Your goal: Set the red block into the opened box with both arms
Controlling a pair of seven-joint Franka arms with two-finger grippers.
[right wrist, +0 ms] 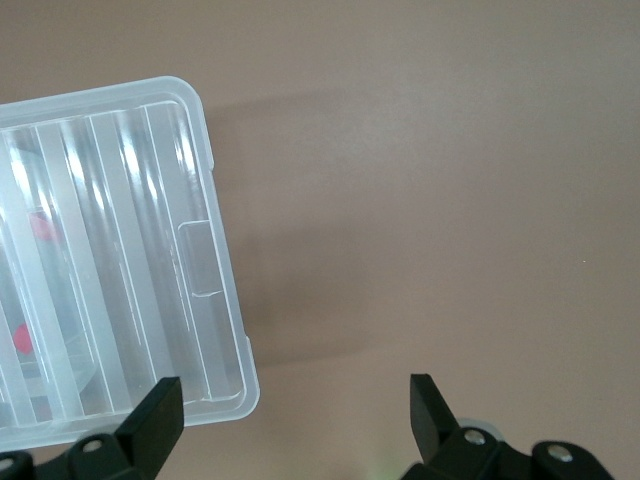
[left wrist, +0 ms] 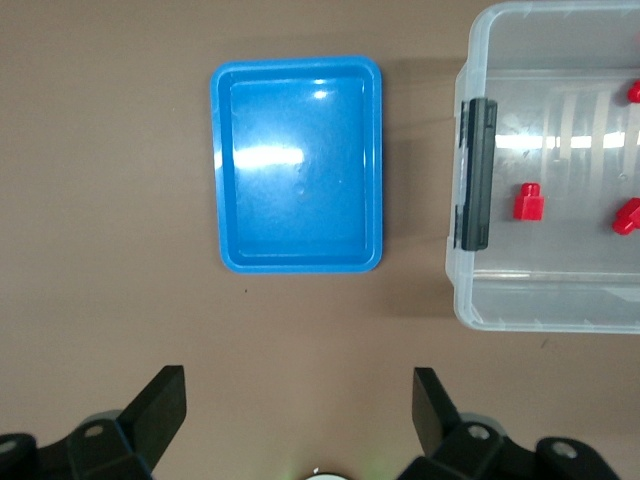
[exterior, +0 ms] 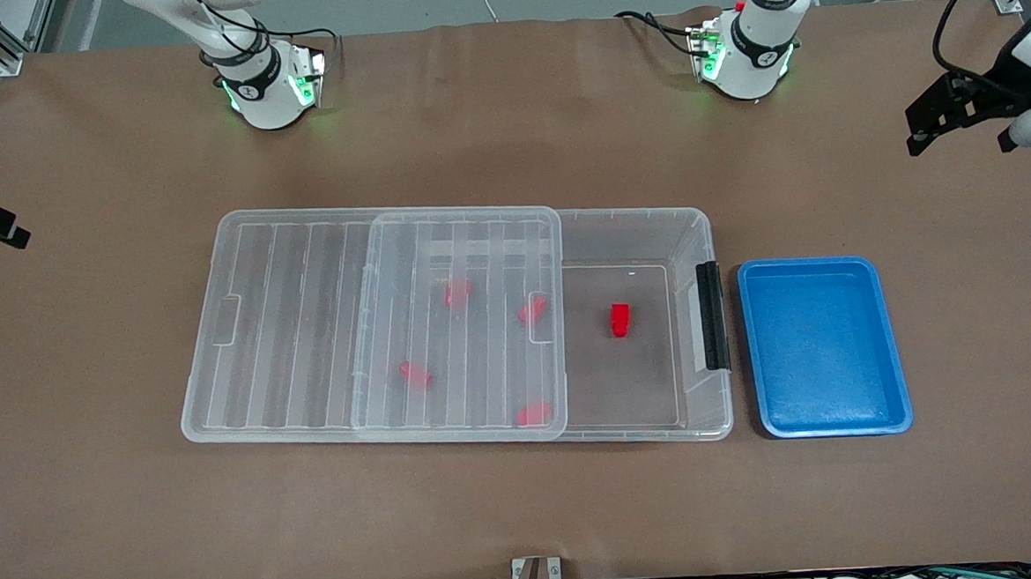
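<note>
The clear box [exterior: 690, 227] lies mid-table with its ribbed lid [exterior: 306, 327] slid toward the right arm's end, so the end by the black clip [exterior: 712, 314] is uncovered. One red block [exterior: 620, 319] [left wrist: 528, 202] rests on the box floor in that uncovered part. Several more red blocks [exterior: 457, 292] show through the lid. My left gripper [left wrist: 300, 385] hangs open and empty high over bare table at the left arm's end, by the blue tray. My right gripper [right wrist: 295, 390] is open and empty, high over the lid's outer corner [right wrist: 225, 400].
A blue tray [exterior: 823, 344] [left wrist: 298, 165] lies empty beside the box's clip end, toward the left arm's end. The two arm bases [exterior: 262, 82] [exterior: 746, 52] stand along the table edge farthest from the front camera. Brown tabletop surrounds the box.
</note>
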